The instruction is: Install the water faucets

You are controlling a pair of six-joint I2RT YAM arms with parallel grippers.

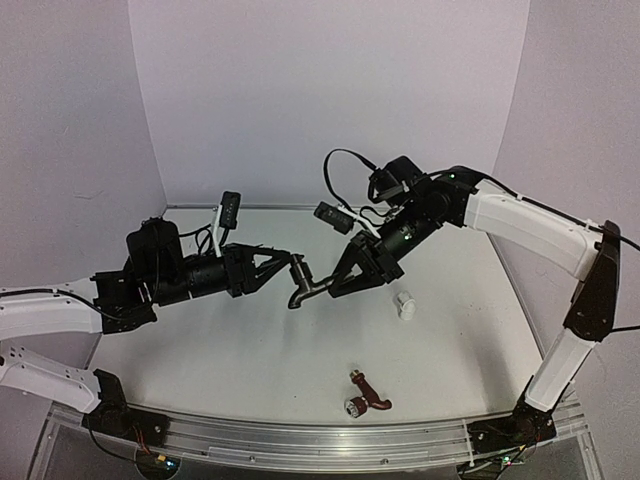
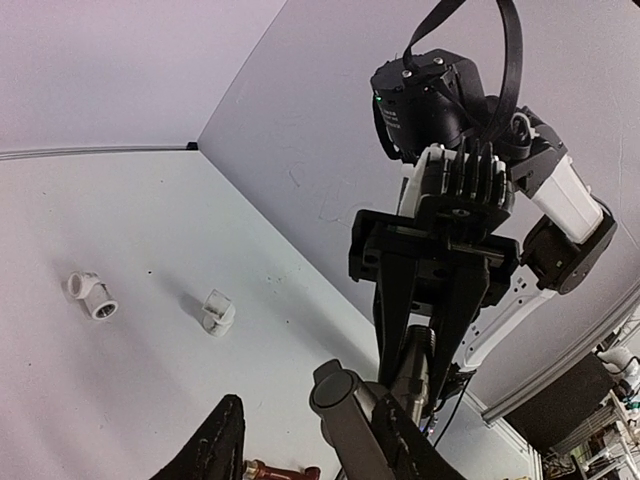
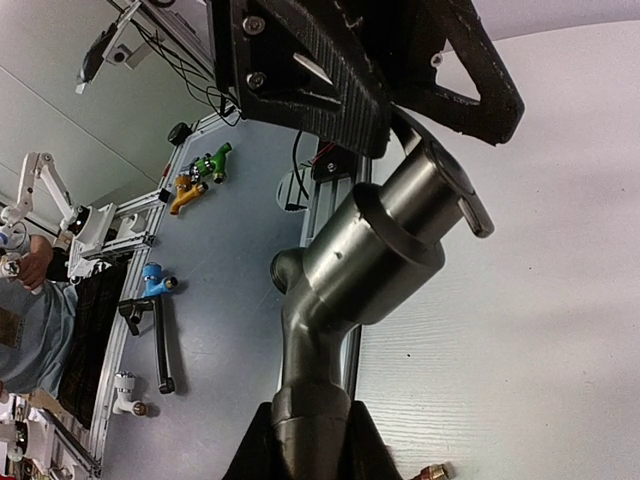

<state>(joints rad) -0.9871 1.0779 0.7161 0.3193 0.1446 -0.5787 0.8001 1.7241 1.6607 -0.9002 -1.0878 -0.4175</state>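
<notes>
A dark grey faucet (image 1: 303,287) hangs in mid-air over the middle of the table. My right gripper (image 1: 335,283) is shut on its threaded end, which sits between the pads in the right wrist view (image 3: 310,425). My left gripper (image 1: 290,262) is at the faucet's round cap (image 2: 340,392). Its jaws are open, with the cap close to the right finger (image 2: 405,450) and a wide gap to the left finger (image 2: 215,450). The thin lever handle (image 3: 470,210) sticks out beside the cap. A reddish-brown faucet (image 1: 366,394) lies on the table near the front edge.
A white elbow fitting (image 1: 403,303) lies right of centre. The left wrist view shows two white fittings (image 2: 92,295) (image 2: 217,312) on the table. An aluminium rail (image 1: 330,440) runs along the front edge. Pale walls enclose the back and sides.
</notes>
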